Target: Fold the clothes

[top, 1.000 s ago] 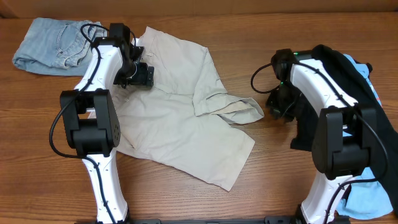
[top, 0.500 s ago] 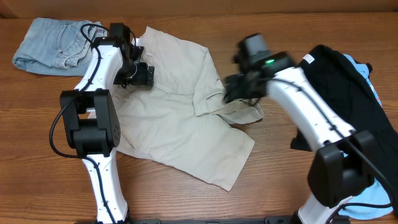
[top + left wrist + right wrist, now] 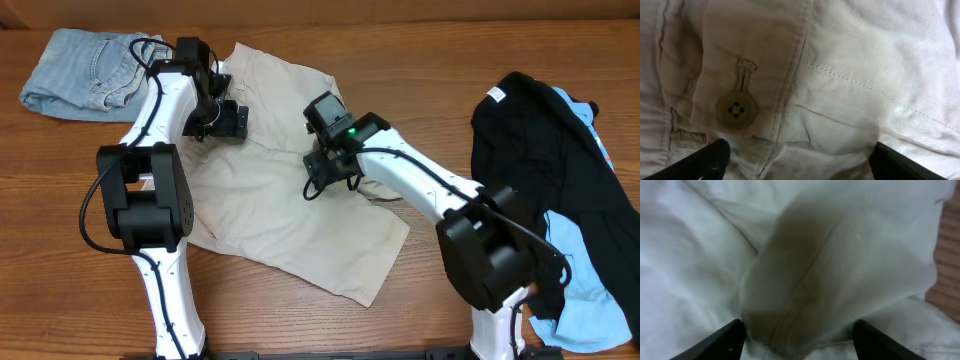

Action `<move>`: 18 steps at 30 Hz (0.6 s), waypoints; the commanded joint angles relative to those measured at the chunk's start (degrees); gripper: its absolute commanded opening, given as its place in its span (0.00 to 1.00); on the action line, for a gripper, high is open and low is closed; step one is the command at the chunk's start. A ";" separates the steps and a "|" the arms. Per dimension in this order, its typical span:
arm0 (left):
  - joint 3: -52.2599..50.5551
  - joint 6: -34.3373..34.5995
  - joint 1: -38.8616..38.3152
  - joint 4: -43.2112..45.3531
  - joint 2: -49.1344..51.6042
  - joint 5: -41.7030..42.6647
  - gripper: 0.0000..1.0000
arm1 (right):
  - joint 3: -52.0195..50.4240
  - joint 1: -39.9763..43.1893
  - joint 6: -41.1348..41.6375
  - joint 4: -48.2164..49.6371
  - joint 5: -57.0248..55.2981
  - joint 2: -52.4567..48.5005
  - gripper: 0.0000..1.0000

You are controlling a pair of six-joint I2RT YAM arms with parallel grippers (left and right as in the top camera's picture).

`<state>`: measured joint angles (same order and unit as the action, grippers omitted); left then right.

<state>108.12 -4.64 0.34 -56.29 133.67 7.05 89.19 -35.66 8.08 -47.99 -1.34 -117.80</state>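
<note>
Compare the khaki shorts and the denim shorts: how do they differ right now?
The khaki shorts are beige and lie spread mid-table; the denim shorts are faded blue, folded flat at the far left corner. Both grippers are on the khaki shorts; nothing touches the denim shorts. Only the khaki shorts lie unfolded on the table.

Left tool [image 3: 222, 120] held low at the far side, fingers wide apart. Right arm stretched across toward the middle, right tool [image 3: 325, 170] down low too, fingers [image 3: 725, 339] spread wide.

The wooden bench [image 3: 430, 60] carries beige shorts [image 3: 290, 220] mid-table, denim shorts [image 3: 85, 70] far left, and black [image 3: 540, 160] and sky-blue garments [image 3: 585, 300] right.
</note>
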 commanded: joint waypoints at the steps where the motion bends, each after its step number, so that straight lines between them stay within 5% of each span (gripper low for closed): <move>1: 0.33 0.39 -0.37 0.66 2.32 0.02 0.91 | 0.90 -0.02 3.06 0.37 -3.23 -0.04 0.63; 6: 0.33 0.39 -0.37 0.68 2.32 0.02 0.91 | 0.96 1.31 6.56 0.11 -6.58 0.96 0.40; 11: 0.33 0.39 -0.37 0.83 2.32 0.02 0.91 | 0.96 4.70 9.16 -0.22 -7.02 4.31 0.04; 18: 0.33 0.39 -0.37 1.09 2.32 0.02 0.90 | 0.94 16.96 8.79 4.24 -6.47 7.67 0.04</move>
<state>108.12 -4.62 0.34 -56.05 133.69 7.05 89.19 -24.60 16.47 -46.02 -6.96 -112.71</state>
